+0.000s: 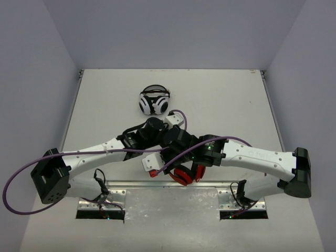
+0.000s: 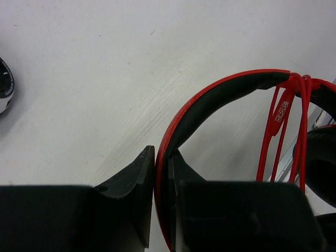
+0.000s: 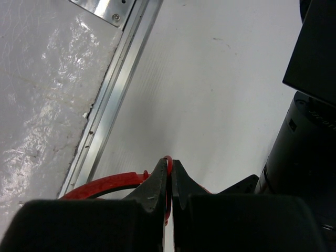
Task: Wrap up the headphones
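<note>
Headphones (image 1: 184,175) by the near edge lie mostly hidden under arms (image 1: 252,156); left gripper (image 2: 161,160) pinches headband (image 2: 210,100), right gripper (image 3: 169,169) pinches cable (image 3: 167,159).

From above, the left arm (image 1: 100,152) and right arm (image 1: 252,156) cover most of the headphones (image 1: 182,176) by the worktop's (image 1: 220,105) near edge. In the left wrist view the headband (image 2: 210,100) runs off the right edge, and the white-and-black headphones (image 2: 4,86) off the left. The right gripper (image 3: 169,164) hides most of the cable (image 3: 167,157) it pinches.
</note>
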Available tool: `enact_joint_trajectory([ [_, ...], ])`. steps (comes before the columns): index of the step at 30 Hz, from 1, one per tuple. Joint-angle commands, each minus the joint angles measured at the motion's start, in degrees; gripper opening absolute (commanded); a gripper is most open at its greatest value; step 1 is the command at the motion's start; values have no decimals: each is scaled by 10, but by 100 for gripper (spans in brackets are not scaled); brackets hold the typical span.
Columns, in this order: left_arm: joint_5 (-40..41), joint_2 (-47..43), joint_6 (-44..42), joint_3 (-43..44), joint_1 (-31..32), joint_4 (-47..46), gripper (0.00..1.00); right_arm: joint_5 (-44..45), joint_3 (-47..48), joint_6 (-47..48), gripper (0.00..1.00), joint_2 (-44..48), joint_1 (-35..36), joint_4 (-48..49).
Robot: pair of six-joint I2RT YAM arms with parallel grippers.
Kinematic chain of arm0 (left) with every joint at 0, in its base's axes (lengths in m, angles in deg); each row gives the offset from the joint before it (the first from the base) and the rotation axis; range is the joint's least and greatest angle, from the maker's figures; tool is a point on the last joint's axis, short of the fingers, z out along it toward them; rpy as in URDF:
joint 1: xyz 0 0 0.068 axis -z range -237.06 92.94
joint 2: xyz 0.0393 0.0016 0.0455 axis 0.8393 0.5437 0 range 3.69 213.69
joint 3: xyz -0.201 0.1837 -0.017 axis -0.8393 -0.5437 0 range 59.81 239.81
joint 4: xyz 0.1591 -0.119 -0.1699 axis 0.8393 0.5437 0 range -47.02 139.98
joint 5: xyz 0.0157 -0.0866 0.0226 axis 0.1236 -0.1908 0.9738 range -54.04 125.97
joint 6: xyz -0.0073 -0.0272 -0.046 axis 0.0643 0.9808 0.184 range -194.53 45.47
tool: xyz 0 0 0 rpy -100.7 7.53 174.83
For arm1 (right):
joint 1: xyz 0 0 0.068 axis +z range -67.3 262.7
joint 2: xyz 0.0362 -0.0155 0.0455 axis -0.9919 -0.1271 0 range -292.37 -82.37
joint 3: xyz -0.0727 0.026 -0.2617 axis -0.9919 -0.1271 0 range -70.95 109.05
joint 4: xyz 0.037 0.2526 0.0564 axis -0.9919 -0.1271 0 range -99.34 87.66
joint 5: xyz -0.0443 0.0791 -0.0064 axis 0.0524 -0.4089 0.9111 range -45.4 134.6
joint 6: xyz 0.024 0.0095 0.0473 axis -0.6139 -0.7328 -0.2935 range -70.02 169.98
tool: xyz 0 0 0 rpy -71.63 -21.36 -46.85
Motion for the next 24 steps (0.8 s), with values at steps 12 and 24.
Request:
enact_joint_trajectory([
  [12, -6, -34, 3, 3, 8, -50, 0, 6, 18, -38, 1, 24, -3, 48],
  [24, -5, -39, 3, 7, 8, -45, 0, 0, -7, -54, 1, 26, -18, 60],
])
